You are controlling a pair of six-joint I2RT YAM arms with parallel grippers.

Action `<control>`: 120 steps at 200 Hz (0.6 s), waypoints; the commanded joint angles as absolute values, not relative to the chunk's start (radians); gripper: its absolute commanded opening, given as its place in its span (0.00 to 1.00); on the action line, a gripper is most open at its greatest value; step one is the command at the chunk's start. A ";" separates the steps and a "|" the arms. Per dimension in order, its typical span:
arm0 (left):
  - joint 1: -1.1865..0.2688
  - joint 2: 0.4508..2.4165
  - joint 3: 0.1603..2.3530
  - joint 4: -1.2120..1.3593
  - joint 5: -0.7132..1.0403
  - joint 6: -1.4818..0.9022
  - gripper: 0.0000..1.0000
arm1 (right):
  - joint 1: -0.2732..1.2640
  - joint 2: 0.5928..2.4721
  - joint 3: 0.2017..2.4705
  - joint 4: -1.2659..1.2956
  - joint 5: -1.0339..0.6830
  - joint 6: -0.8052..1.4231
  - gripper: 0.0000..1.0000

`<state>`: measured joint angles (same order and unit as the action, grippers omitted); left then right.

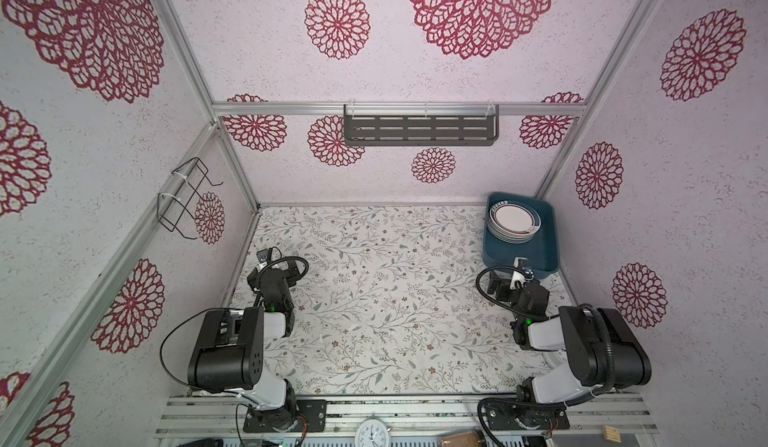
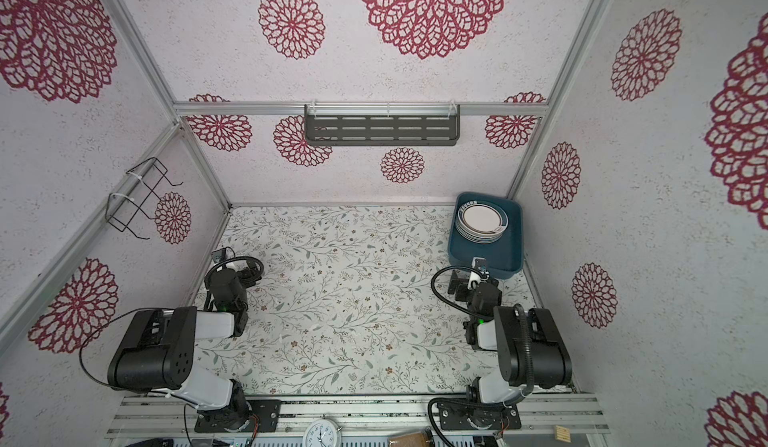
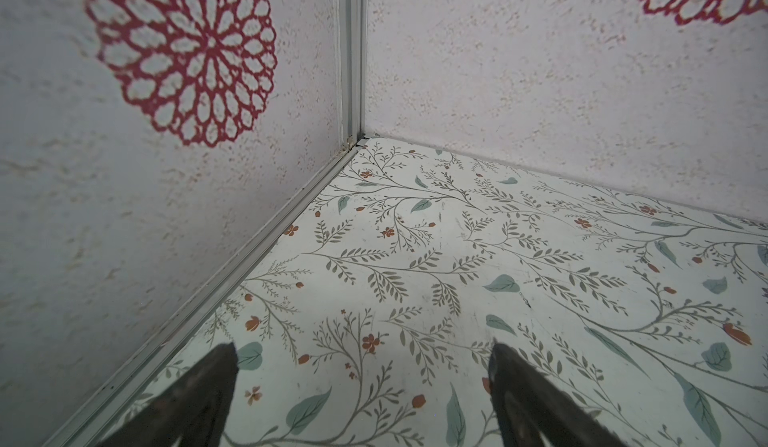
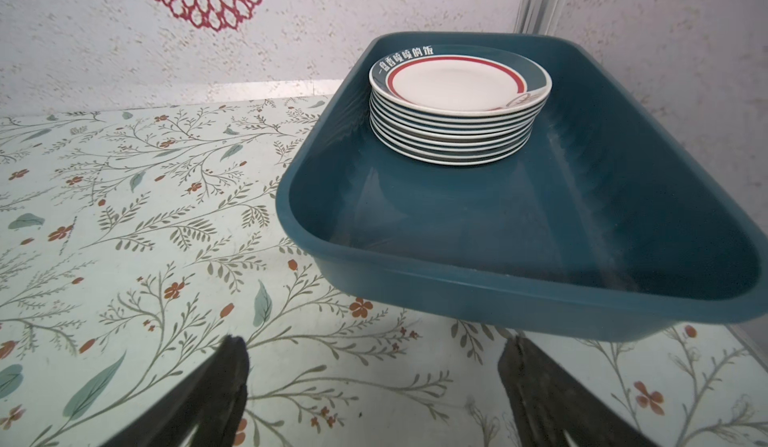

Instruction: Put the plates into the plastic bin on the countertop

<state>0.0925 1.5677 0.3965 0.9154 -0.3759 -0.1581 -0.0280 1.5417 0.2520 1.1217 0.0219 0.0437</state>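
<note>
Air alone sits between my left jaws: they stand released and spread wide, two dark fingers (image 3: 195,399) low over the table (image 3: 415,258), facing a corner where two rosette-printed walls (image 3: 124,174) meet. My right jaws are just as wide apart and grasp nothing. Their fingers (image 4: 208,399) hang above the leafy print, just short of the near wall of the plastic bin (image 4: 519,299), not touching it.

Inside that bin, at its far end, the plates (image 4: 453,108) stand in one neat stack. The top plate has a dark green rim band carrying white Chinese characters. I can make out "香" and the ending "的饭", the rest less surely. A red ring runs inside the band around a plain white centre. A small red emblem on the opposite rim is too small to read.

In both top views the bin (image 1: 540,253) (image 2: 509,249) lies in the table's far right corner beside the right wall, with the plates (image 1: 513,221) (image 2: 482,221) in its far half. My right arm (image 1: 528,297) points at its near end. My left arm (image 1: 272,287) sits well apart by the left wall. A grey slotted shelf (image 1: 419,129) hangs on the back wall, a black wire rack (image 1: 187,199) on the left one. A white clock (image 1: 372,434) lies at the near edge, its numerals too small to read.
</note>
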 commanded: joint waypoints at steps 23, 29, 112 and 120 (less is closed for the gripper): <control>0.096 1.567 0.407 0.934 -0.374 -0.158 0.97 | -0.025 1.540 0.266 1.184 0.051 0.029 0.99; 0.097 1.566 0.407 0.935 -0.374 -0.158 0.97 | -0.022 1.536 0.262 1.185 0.056 0.026 0.99; 0.097 1.566 0.403 0.939 -0.374 -0.158 0.97 | -0.018 1.536 0.259 1.190 0.061 0.025 0.99; 0.097 1.565 0.405 0.938 -0.374 -0.157 0.97 | -0.017 1.536 0.258 1.192 0.063 0.025 0.99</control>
<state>0.0925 1.5677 0.3965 0.9157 -0.3759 -0.1581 -0.0231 1.5425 0.2520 1.1473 0.0498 0.0425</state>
